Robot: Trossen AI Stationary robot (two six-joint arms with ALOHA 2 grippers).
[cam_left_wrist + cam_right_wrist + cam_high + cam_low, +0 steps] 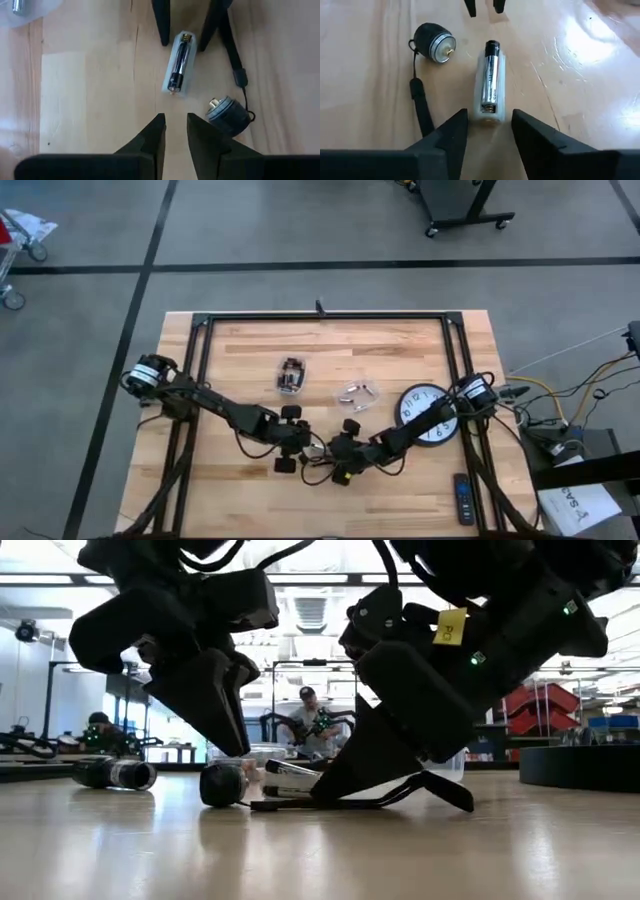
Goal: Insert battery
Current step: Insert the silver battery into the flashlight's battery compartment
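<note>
So the two arms meet near the front middle of the tabletop, left tool coming in from the left with its fingers nearly together, holding nothing, pointed at the battery holder just ahead of it. That translucent holder lies flat on the wood with at least two batteries already seated in it, so I'd say the insert is partly done at least; whether it takes another cell I can't tell. Just beside it sits a round dark cap with a cord, probably the end piece that goes back on later. Right tool faces the holder from the other side, fingers spread apart either side of its end, not touching it as far as I can see. Overhead view only gives you a dark tangle there, but it does show the clock and a remote off to the right, which the wrist cams miss.
</note>
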